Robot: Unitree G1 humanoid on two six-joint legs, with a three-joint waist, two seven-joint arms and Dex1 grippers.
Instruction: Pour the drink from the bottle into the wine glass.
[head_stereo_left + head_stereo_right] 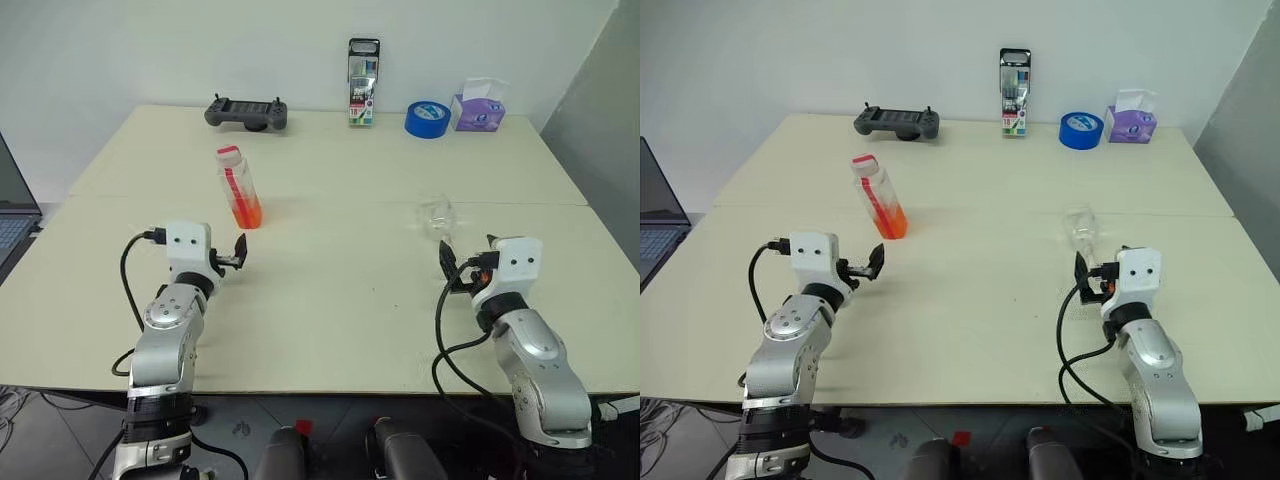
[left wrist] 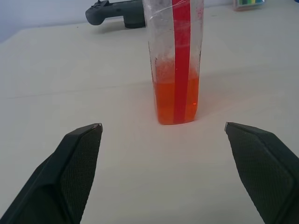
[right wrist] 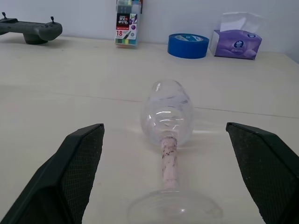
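Since nothing is in either gripper, I judge the pour has not begun: the drink [image 2: 175, 100] sits low in the bottle [image 1: 239, 187], whose red-and-white cap looks to be on, and the wine glass [image 3: 167, 116] holds nothing. The bottle stands left of the table's [image 1: 330, 300] middle, well back from the near edge. The wine glass lies on its side toward the right edge, about as far back. My left gripper [image 1: 232, 254] hovers just short of the bottle, pointing level at it, fingers spread wide and empty. My right gripper [image 1: 462, 262] points level at the glass from the near side, jaws released wide, its stem lined up between them. Left to do: grasp, uncap if needed, pour.
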